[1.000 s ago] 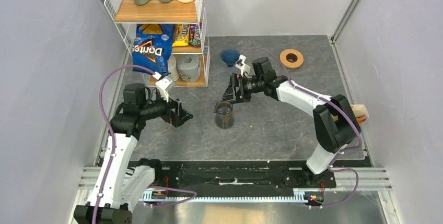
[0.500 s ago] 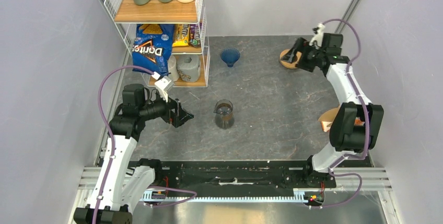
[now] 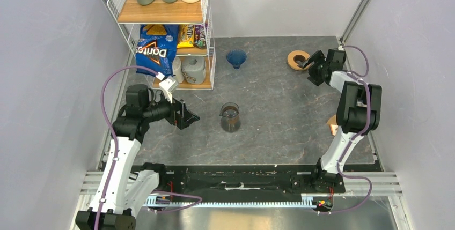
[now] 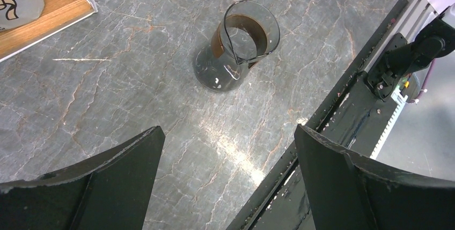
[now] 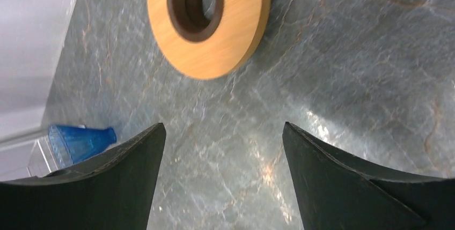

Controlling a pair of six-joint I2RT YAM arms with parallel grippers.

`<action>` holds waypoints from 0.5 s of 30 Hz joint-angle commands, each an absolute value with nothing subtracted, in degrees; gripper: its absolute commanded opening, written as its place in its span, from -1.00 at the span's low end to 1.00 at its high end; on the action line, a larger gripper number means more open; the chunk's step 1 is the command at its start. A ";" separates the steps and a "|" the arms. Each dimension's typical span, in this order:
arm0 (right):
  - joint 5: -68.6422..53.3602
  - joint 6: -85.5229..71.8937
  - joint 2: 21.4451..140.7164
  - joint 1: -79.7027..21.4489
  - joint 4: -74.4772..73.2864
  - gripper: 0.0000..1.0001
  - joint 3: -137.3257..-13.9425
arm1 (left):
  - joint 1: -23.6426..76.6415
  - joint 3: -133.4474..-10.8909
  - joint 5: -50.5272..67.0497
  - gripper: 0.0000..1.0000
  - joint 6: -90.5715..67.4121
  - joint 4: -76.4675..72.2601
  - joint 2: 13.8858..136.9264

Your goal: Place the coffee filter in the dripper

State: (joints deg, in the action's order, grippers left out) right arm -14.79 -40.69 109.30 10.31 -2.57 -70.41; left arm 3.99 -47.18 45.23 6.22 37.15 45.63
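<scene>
The dripper (image 3: 236, 57) is a dark blue cone standing at the back middle of the table; in the right wrist view it lies at the left edge (image 5: 80, 141). A light-brown sliver that looks like the coffee filter (image 3: 332, 125) peeks out at the right edge, mostly hidden behind my right arm. My right gripper (image 3: 312, 69) is open at the back right, just beside the wooden ring (image 3: 298, 60). Its jaws (image 5: 224, 125) hold nothing. My left gripper (image 3: 188, 116) is open and empty (image 4: 228, 129), left of the glass carafe (image 3: 230, 116).
The wooden ring (image 5: 209, 21) lies flat just ahead of the right fingers. The carafe (image 4: 236, 47) stands mid-table. A wire shelf (image 3: 171, 37) with snack bags and bottles fills the back left. Walls close in on both sides.
My right arm has swung from over the carafe to the back right and come down beside the wooden ring. The left arm has not moved.
</scene>
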 commanded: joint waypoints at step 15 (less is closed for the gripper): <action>-11.55 -53.84 124.11 13.09 15.63 0.40 -74.56 | 4.04 -49.31 46.38 1.00 5.25 35.94 46.67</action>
State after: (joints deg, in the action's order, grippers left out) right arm -13.04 -51.09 120.42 12.38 12.84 -72.69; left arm 3.99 -47.33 45.21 6.22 37.15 46.70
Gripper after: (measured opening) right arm 0.740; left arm 0.996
